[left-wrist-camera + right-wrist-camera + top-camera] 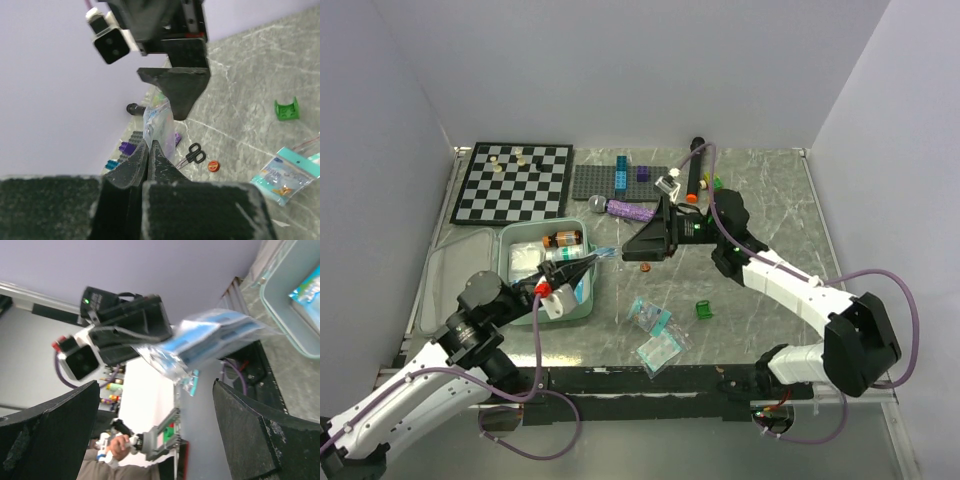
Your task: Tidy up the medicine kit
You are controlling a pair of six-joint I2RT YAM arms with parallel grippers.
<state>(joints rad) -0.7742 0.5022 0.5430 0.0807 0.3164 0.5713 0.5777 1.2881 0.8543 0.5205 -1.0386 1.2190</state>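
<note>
Below the left gripper (588, 260) holding a pouch (160, 120), medicine kit (503, 262) lies open

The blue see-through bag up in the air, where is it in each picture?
Top external: the blue see-through bag is mid-picture, between the two arms, just right of the medicine kit.
Left wrist: centre, sticking up from the shut jaws of the left gripper.
Right wrist: upper middle, tilted.
Shared landmark: the left gripper pinching it.

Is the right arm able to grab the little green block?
Probably yes. The right gripper is open and empty, and the green block lies alone in the open, close to that arm.
</note>
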